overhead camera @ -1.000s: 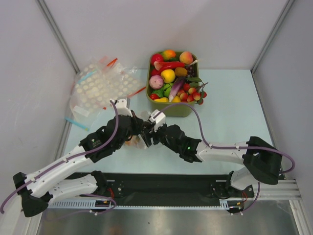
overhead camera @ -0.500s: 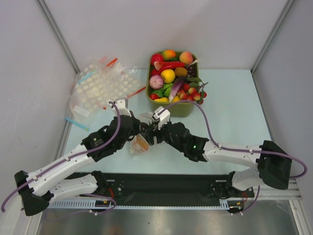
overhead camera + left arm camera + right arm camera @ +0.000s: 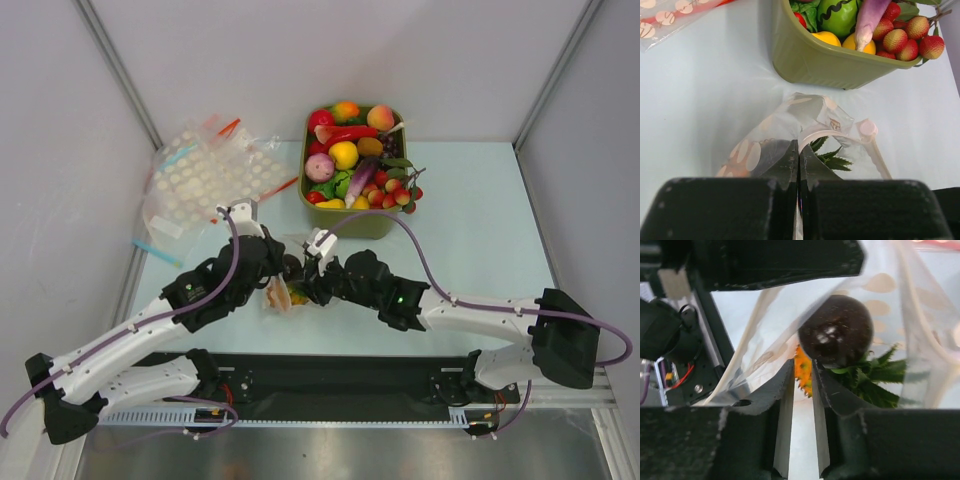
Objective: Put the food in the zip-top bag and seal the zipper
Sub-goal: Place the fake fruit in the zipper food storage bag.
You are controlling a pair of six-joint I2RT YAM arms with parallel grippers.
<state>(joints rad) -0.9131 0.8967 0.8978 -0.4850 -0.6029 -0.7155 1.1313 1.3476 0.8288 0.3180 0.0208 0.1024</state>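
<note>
**Over the tabletop (image 3: 470, 220), in front of the green tub: bag with toy food, two claws attending**

Item 1. Bag (image 3: 805, 112). Clear, crinkled film with pale oval spots. It is held up over the tabletop just in front of the tub, between the two arms. Its zipper strip (image 3: 875, 150) is pale and runs in a bowed arc rather than a flat line. Whether any of it is pressed closed cannot be told.

Item 2. Pineapple (image 3: 802, 371). Orange-yellow body, inside the bag and seen through the film. Its green crown (image 3: 872, 382) points to the right in the right wrist view.

Item 3. Dark purple ball (image 3: 836, 335). Glossy and round, inside the bag. It rests on the pineapple's crown and touches it.

Item 4. Left claw (image 3: 799, 155). Fingers pressed flat together, clenched on the near edge of the bag where the strip begins.

Item 5. Right claw (image 3: 801, 385). Low over the bag from the opposite side, fingers drawn close with a narrow slit between them. Whether film is pinched in that slit cannot be told. The left arm's black body fills the top of the right wrist view.

Item 6. Green tub (image 3: 840, 70). Ribbed wall, heaped with toy fruit and vegetables, among them red berries at the right rim.

Item 7. Heap of dotted bags (image 3: 205, 175). Clear with white dots and red and blue strips. It lies at the far left of the tabletop, well apart from the held bag.
</note>
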